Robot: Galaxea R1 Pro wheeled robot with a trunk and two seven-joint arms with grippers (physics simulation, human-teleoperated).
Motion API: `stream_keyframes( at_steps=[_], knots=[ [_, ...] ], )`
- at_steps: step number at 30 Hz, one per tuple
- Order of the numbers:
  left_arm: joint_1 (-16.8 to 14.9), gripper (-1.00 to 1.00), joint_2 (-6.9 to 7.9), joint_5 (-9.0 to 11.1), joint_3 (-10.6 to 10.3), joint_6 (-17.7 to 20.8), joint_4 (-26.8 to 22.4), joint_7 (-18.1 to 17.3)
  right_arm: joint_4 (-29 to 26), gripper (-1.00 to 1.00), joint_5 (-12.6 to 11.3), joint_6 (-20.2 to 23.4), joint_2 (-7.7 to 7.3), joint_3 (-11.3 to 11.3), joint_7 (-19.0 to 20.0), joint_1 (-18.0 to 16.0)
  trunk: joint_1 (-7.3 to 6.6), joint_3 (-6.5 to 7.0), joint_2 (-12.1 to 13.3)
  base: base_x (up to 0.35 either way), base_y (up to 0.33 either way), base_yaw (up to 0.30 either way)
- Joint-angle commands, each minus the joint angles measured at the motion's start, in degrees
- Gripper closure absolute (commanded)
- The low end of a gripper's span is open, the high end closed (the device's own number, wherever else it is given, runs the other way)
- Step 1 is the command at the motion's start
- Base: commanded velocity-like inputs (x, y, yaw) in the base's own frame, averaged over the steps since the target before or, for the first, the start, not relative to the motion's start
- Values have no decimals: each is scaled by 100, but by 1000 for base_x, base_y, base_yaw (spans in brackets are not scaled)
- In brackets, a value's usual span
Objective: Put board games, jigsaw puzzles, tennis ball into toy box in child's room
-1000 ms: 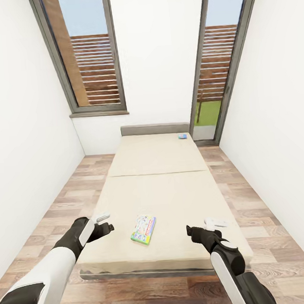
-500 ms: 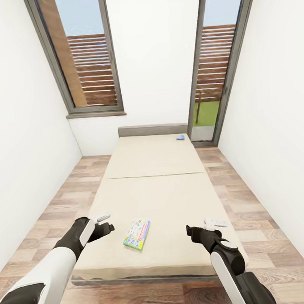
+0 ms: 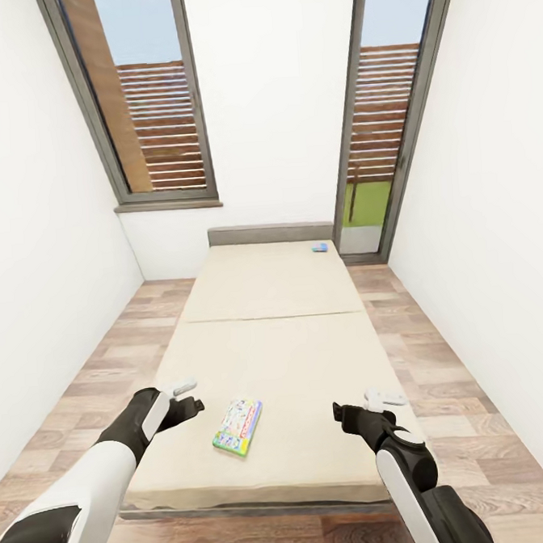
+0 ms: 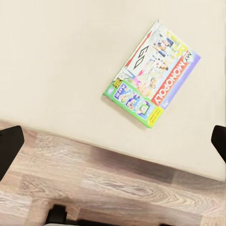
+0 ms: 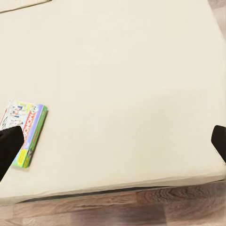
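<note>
A brightly printed board game [image 3: 237, 427] lies flat on the bed [image 3: 294, 359] near its foot edge, left of the middle, with a long side angled toward the head of the bed; it sits between the two grippers, closer to the left gripper [image 3: 188, 396] than to the right gripper [image 3: 376, 403]. A second, smaller blue board game [image 3: 320, 248] rests far off at the head end of the mattress, near its right corner by the grey headboard [image 3: 270, 233]. Both arms reach forward at about the same height, forearms bent in from either side, hovering above the foot corners of the bed — neither touches anything. In each wrist view the dark fingertips [image 4: 9, 147] stand at opposite sides with bare space between, so both grippers are spread apart and hold nothing. The mattress around the near game is bare cream surface, and wood floor [image 3: 92, 373] runs along both long sides of the bed up to the white walls [image 3: 36, 264].
</note>
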Motion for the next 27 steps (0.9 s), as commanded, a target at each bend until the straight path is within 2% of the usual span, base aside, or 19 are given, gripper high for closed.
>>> stream_keyframes(
  at_steps=[1, 15, 20, 21, 24, 25, 27],
  knots=[
    [-3, -100, -2, 61, 14, 18, -10, 48, -7, -100, -60, 12, -1, 7, -58, -6, 5, -12, -12, 99, -71, 0],
    [-3, -100, -13, 58, 10, -41, -10, 42, -105, -100, -58, 73, -5, 12, -42, 1, 5, -12, -12, 21, -15, 0],
    [-3, -100, -87, 58, -2, -185, -10, 46, -366, -100, -101, 436, -2, 21, -34, 22, 5, -12, -12, 0, 0, 0],
    [-5, -100, -158, 58, -3, -252, -18, 47, -395, -100, -109, 642, 16, 22, -26, 12, 5, -12, -12, 0, 0, 0],
    [-13, -100, -345, 48, -8, -376, -58, 52, -420, -100, -116, 886, 49, 23, 23, 3, 5, -12, -12, 0, 0, 0],
    [-19, -100, -513, 25, -15, -455, -86, 67, -429, -100, -118, 986, 61, 24, 100, 0, 5, -12, -12, 0, 0, 0],
    [-24, -100, -739, -27, -50, -573, -116, 89, -439, -100, -120, 1077, 56, 19, 296, -4, 5, -12, -12, 0, 0, 0]
  ],
)
